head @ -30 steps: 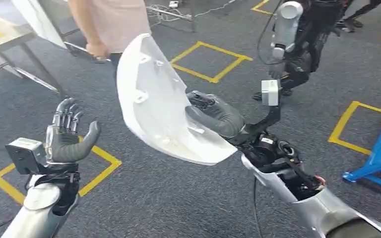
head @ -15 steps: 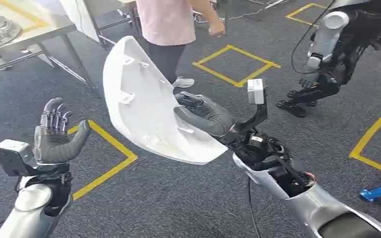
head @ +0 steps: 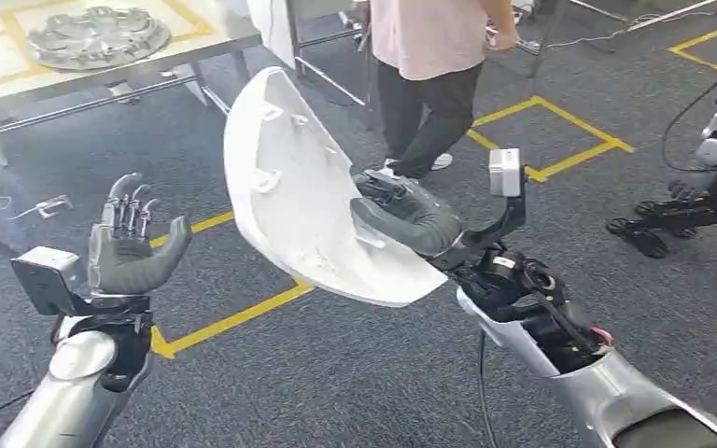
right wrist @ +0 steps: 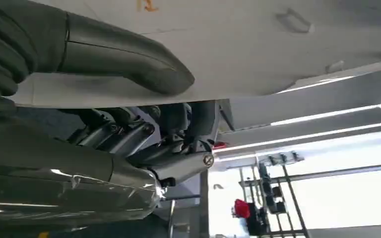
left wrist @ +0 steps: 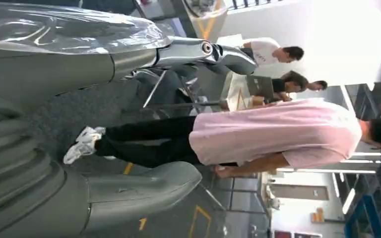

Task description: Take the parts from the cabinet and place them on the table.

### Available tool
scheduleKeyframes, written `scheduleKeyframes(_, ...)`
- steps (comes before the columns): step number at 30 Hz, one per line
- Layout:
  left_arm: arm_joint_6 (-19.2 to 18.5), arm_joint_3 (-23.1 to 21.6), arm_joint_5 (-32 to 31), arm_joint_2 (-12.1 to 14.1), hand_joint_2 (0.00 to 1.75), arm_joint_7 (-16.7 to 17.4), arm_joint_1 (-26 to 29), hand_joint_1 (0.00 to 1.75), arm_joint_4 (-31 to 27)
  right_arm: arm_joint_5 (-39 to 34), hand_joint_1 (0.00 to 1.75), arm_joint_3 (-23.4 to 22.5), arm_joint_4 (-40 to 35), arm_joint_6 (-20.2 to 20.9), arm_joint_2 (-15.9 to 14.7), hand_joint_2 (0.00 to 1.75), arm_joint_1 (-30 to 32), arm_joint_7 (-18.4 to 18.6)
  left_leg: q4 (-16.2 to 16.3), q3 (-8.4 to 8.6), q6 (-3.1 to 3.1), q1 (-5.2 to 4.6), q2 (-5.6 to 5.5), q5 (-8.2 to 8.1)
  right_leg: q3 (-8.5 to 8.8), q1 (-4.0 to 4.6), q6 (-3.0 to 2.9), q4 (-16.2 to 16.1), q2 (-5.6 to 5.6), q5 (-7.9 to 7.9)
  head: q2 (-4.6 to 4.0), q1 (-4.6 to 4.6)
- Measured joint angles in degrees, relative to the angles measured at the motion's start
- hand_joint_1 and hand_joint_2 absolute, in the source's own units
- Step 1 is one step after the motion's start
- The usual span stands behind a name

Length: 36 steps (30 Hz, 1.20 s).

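Both forearms are silver shells, rounded and glossy. Left hand (head: 129, 250): grey ribbed cover over the palm, thick grey thumb, darker metallic fingers. A small grey camera box (head: 45, 280) sits on a black bracket at the left wrist. Right hand (head: 409, 217): same grey thumb and ribbed cover, dark fingers. A white camera box (head: 505, 173) stands on a black bracket at the right wrist. The right wrist is open black mechanism with exposed wiring, a trace of red; a black cable (head: 479, 378) hangs below the forearm.
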Motion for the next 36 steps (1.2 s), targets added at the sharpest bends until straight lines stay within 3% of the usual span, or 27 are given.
scheduleKeyframes(1,0.0,0.0,0.0,0.0,1.75,0.0,-0.3,0.00,0.0,0.0,1.75,0.0,0.0,0.0,0.0,1.75,-0.1,0.0,1.9,-0.84,-0.33,-0.64,3.76,-1.37,0.17,0.12,-0.33,-0.2,-0.70,0.10,0.00,-0.45)
scheduleKeyframes(2,0.1,0.0,0.0,0.0,1.75,0.2,-0.6,0.00,0.1,-0.2,1.75,0.0,0.0,-0.1,0.0,1.75,-0.2,0.1,5.9,-2.87,-0.61,-0.53,6.09,-3.57,0.17,0.25,-0.45,-0.3,-1.47,0.14,0.00,-1.52)
scheduleKeyframes(4,0.2,0.0,0.2,0.0,1.75,0.3,-0.6,0.00,0.1,-0.6,1.75,0.0,0.0,-0.7,0.0,1.75,0.0,0.3,16.0,-7.94,-1.03,-0.25,7.91,-7.65,0.13,0.41,-0.55,-0.3,-3.26,0.06,0.00,-2.05)
scheduleKeyframes(5,0.2,0.0,0.2,0.0,1.75,0.4,-0.5,0.00,0.2,-0.8,1.75,0.0,0.0,-0.7,0.0,1.75,0.1,0.3,19.3,-9.66,-1.20,-0.13,8.15,-8.35,0.10,0.40,-0.55,-0.3,-4.18,0.03,0.00,-2.36)
scheduleKeyframes(6,0.2,0.0,0.2,0.0,1.75,0.4,-0.5,0.00,0.3,-0.8,1.75,0.1,0.0,-0.7,0.0,1.75,0.1,0.4,19.2,-9.74,-1.27,0.01,8.21,-7.65,0.11,0.39,-0.52,-0.3,-4.96,0.01,0.00,-2.62)
scheduleKeyframes(7,0.2,0.0,0.2,0.1,1.75,0.4,-0.5,0.00,0.3,-0.9,1.75,0.1,0.0,-0.7,0.0,1.75,0.1,0.4,16.3,-8.23,-1.28,0.15,8.27,-5.78,0.14,0.38,-0.43,-0.3,-5.75,-0.06,0.00,-2.86)
scheduleKeyframes(9,0.3,0.0,0.2,0.2,1.75,0.4,-0.5,0.00,0.3,-0.9,1.75,0.1,0.0,-0.7,0.0,1.75,0.1,0.4,5.0,-2.00,-1.04,0.13,9.73,-1.07,0.43,0.34,-0.06,-0.2,-7.15,-0.31,0.00,-3.06)
scheduleKeyframes(10,0.5,0.0,0.4,0.2,1.75,0.5,-0.6,0.00,0.3,-1.0,1.75,0.1,0.0,-0.8,0.0,1.75,0.0,0.4,0.6,0.63,-0.84,-0.09,12.83,-0.20,0.64,0.67,0.21,-0.2,-7.58,-0.47,0.00,-3.23)
scheduleKeyframes(11,0.7,-0.1,0.4,0.2,1.75,0.6,-0.8,0.00,0.3,-1.0,1.75,0.0,0.0,-0.8,0.0,1.75,0.0,0.3,-0.4,1.00,-0.32,-0.54,12.55,-0.49,0.44,1.25,0.70,0.0,-8.05,-0.81,0.00,-3.60)
scheduleKeyframes(13,1.0,-0.1,0.6,0.2,1.75,0.8,-0.6,0.00,0.3,-1.0,1.75,0.1,0.0,-0.9,0.1,1.75,0.0,0.2,-0.2,0.79,0.59,-0.44,11.03,-0.67,0.99,1.31,1.10,-0.2,-9.18,-1.03,0.00,-2.44)
scheduleKeyframes(15,1.3,-0.1,0.7,0.3,1.75,0.9,-0.5,0.00,0.3,-1.0,1.75,0.1,0.0,-0.9,0.1,1.75,0.0,0.2,-0.3,1.00,1.44,-0.44,9.63,-0.59,1.55,1.04,1.80,-0.3,-10.41,-1.42,0.00,-2.60)
scheduleKeyframes(17,1.4,-0.2,0.9,0.4,1.75,0.9,-0.6,0.00,0.3,-1.0,1.75,0.1,0.0,-0.9,0.1,1.75,-0.1,0.1,-0.5,1.23,2.04,-0.09,8.60,-0.53,-0.32,0.60,2.03,4.1,-5.70,-4.78,0.00,-2.01)
scheduleKeyframes(18,1.4,-0.3,0.9,0.4,1.75,0.9,-0.6,0.00,0.3,-1.0,1.75,0.1,0.0,-1.0,0.1,1.75,0.0,0.1,-0.5,1.22,2.25,-0.09,8.00,-0.50,-2.56,0.59,2.08,9.1,-4.23,-7.16,0.00,-1.51)
scheduleKeyframes(20,1.4,-0.7,1.0,0.3,1.75,0.9,-0.4,0.00,0.3,-1.0,1.75,0.1,0.0,-1.0,0.1,1.75,0.3,0.1,-0.4,1.22,2.37,-0.30,6.50,-0.55,-7.49,0.81,2.11,19.2,-2.92,-10.60,0.00,-0.70)
scheduleKeyframes(21,1.5,-0.7,1.0,0.4,1.75,0.9,-0.3,0.00,0.3,-1.0,1.75,0.1,0.0,-1.0,0.1,1.75,0.4,0.1,-0.4,1.26,2.40,-0.42,5.70,-0.57,-8.46,0.83,2.00,20.4,-2.82,-10.27,0.00,-0.61)
scheduleKeyframes(22,1.6,-0.8,1.1,0.4,1.75,0.9,-0.2,0.00,0.3,-1.0,1.75,0.1,0.0,-1.0,0.1,1.75,0.4,0.2,-0.4,1.29,2.41,-0.49,4.83,-0.58,-8.03,0.85,1.74,18.6,-2.78,-8.42,0.00,-0.61)
scheduleKeyframes(24,2.0,-1.0,1.2,0.4,1.75,0.9,-0.3,0.00,0.3,-1.0,1.75,0.1,0.0,-1.2,0.0,1.75,0.4,0.2,-0.2,1.48,2.36,-0.59,3.07,-0.63,-4.08,0.89,0.94,8.7,-1.79,-2.39,0.00,-0.26)
scheduleKeyframes(25,2.0,-1.0,1.2,0.4,1.75,0.9,-0.2,0.00,0.3,-1.0,1.75,0.0,0.0,-1.3,0.0,1.75,0.4,0.2,-0.2,1.57,2.24,-0.58,2.43,-0.71,-2.03,0.98,0.42,3.5,0.19,0.28,0.00,0.05)
scheduleKeyframes(26,2.1,-1.2,1.3,0.3,1.75,0.9,-0.3,0.00,0.3,-1.0,1.75,0.0,0.0,-1.4,0.0,1.75,0.5,0.2,-0.2,1.39,2.07,-0.70,2.29,-0.68,-1.44,0.84,-0.07,2.0,1.99,-0.28,0.00,-0.34)
scheduleKeyframes(27,2.1,-1.3,1.4,0.3,1.75,1.0,-0.3,0.00,0.3,-1.1,1.75,0.1,0.0,-1.4,0.0,1.75,0.4,0.3,0.0,0.99,1.86,-0.38,1.67,-0.57,-1.00,0.92,0.05,1.0,1.65,-0.10,0.00,-0.46)
scheduleKeyframes(28,2.1,-1.3,1.4,0.4,1.75,1.0,-0.2,0.00,0.3,-1.1,1.75,0.1,0.0,-1.4,0.0,1.75,0.4,0.4,-0.1,0.64,1.46,-0.19,1.24,-0.40,-0.39,1.18,-0.04,0.6,1.32,-0.53,0.00,0.22)
scheduleKeyframes(30,2.1,-1.4,1.4,0.5,1.75,1.0,0.0,0.00,0.3,-1.1,1.75,0.2,0.0,-1.6,0.1,1.75,0.4,0.4,-0.5,0.61,0.68,-0.25,0.32,-0.02,-0.12,0.97,-0.22,0.2,0.63,-0.29,0.00,0.05)
scheduleKeyframes(31,2.1,-1.4,1.4,0.5,1.75,1.1,0.0,0.00,0.3,-1.1,1.75,0.2,-0.2,-1.7,0.2,1.75,0.4,0.4,0.1,0.42,0.48,-0.44,2.36,-0.70,0.50,0.37,-0.28,-0.4,-0.06,0.01,0.00,-0.06)
scheduleKeyframes(32,2.1,-1.5,1.4,0.5,1.75,1.1,-0.3,0.00,0.3,-1.2,1.75,0.1,-0.2,-2.0,0.1,1.75,0.4,0.6,2.2,-0.46,-0.04,-0.77,5.43,-2.03,0.68,0.42,-0.52,-0.6,-0.25,0.07,0.00,-0.66)
scheduleKeyframes(33,2.1,-1.5,1.6,0.5,1.75,1.2,-0.4,0.00,0.3,-1.5,1.75,0.0,-0.2,-2.3,0.2,1.75,0.4,0.7,6.2,-2.49,-0.39,-0.57,7.10,-4.13,0.71,0.49,-0.71,-0.6,-0.74,0.06,0.00,-1.18)
scheduleKeyframes(35,2.0,-1.5,1.8,0.5,1.75,1.2,-0.3,0.00,0.3,-1.8,1.75,0.2,-0.2,-2.5,0.2,1.75,0.6,1.0,16.3,-7.78,-0.90,-0.16,8.07,-7.85,0.63,0.57,-0.72,-0.6,-1.44,0.04,0.00,-1.72)
scheduleKeyframes(36,1.9,-1.6,1.9,0.5,1.75,1.4,-0.3,0.00,0.4,-1.9,1.75,0.1,-0.2,-2.8,0.1,1.75,0.8,1.0,18.9,-9.31,-1.06,0.02,8.13,-8.22,0.62,0.56,-0.70,-0.6,-1.83,0.01,0.00,-2.09)
